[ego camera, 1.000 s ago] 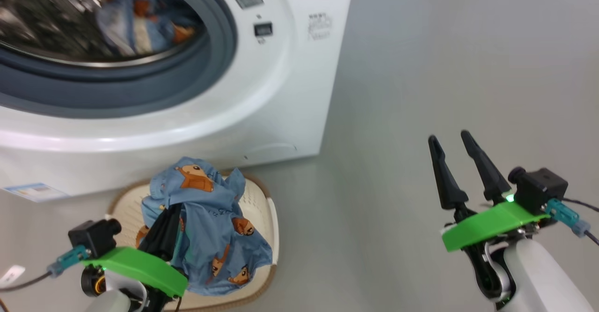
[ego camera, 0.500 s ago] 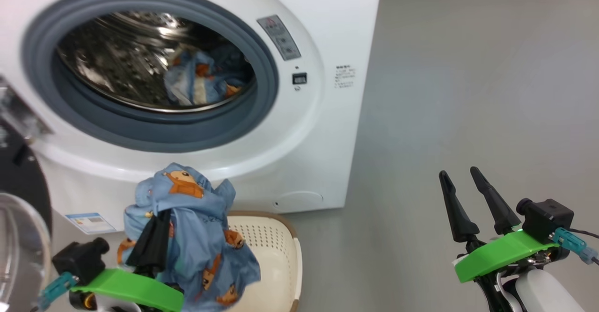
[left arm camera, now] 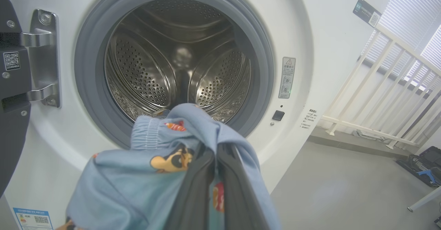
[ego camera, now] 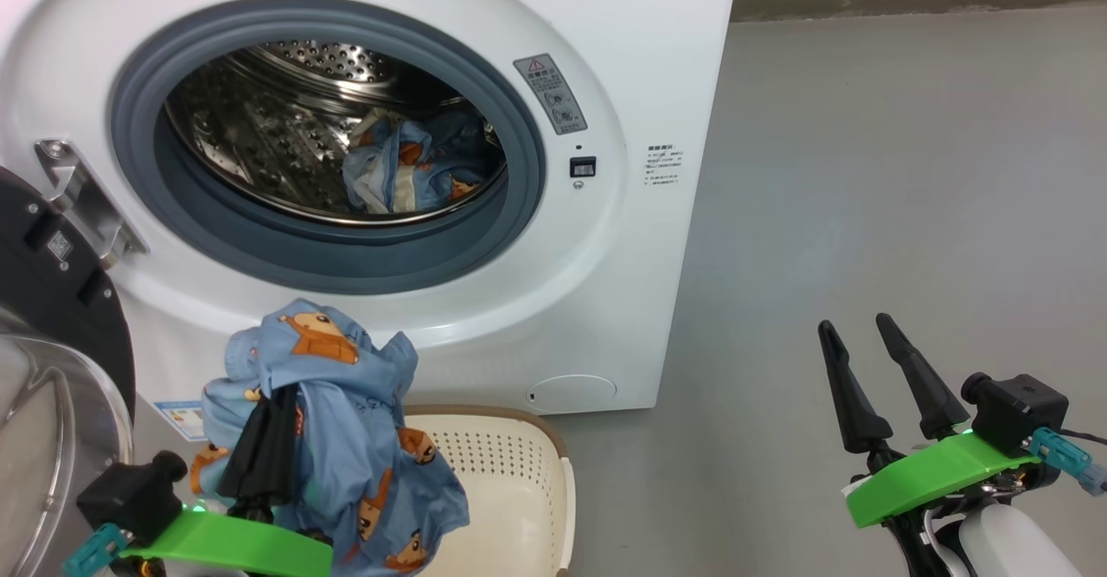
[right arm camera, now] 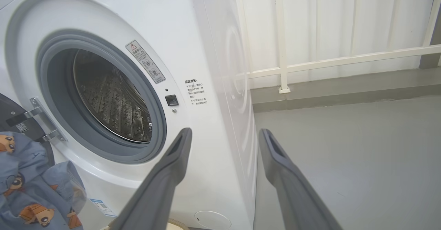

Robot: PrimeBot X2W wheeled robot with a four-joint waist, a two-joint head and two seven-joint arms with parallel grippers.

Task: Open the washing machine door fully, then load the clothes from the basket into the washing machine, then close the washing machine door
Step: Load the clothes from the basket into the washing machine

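Observation:
The white washing machine stands with its black door swung open to the left. One blue bear-print piece of the clothes lies in the steel drum. My left gripper is shut on another blue bear-print garment, held above the left end of the cream basket and below the drum opening. In the left wrist view the garment drapes over the shut fingers. My right gripper stands open and empty over the floor at the right, clear of the machine.
Bare grey floor stretches right of the machine. A white railing runs behind it. The metal door hinge juts out at the opening's left edge. A dark case lies on the floor far right.
The head camera has tilted up, bringing the whole drum opening and the door into view. My left gripper has lifted the garment higher above the basket. The right gripper stays open.

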